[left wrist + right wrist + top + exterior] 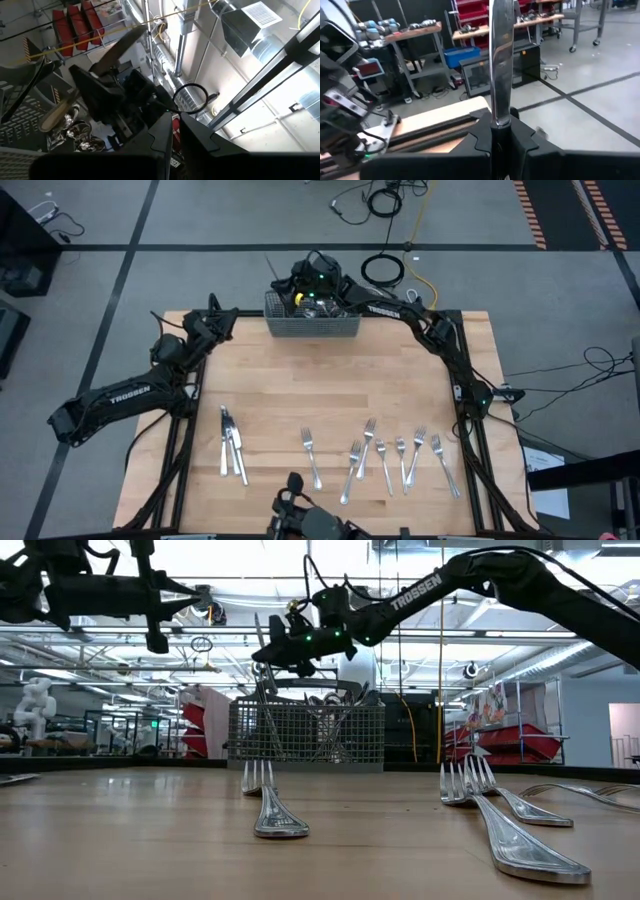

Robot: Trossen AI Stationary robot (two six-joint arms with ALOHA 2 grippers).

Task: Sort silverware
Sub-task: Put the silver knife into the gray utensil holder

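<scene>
A grey wire-mesh basket (312,326) with silverware (70,132) in it stands at the middle of the table's far edge. My right gripper (272,652) hovers level over the basket's left end, shut on a table knife (501,60). Several forks (385,455) lie side by side along the near edge, right of the middle. Two or three knives (232,448) lie at the near left. My left gripper (176,137) is at the far left corner, raised off the table, slightly open and holding nothing. My right gripper pinches the knife about its middle (500,122) between its two fingers. The fingers come in level from the table's right and lie across it. The knife stands nearly upright, blade (120,45) up, lower end (266,705) down at the basket; whether it hangs clear I cannot tell.
The bare wooden tabletop (330,385) lies between the basket and the laid-out rows. Cables (385,270) lie on the floor beyond the far edge. A dark camera mount (295,515) sits at the near edge.
</scene>
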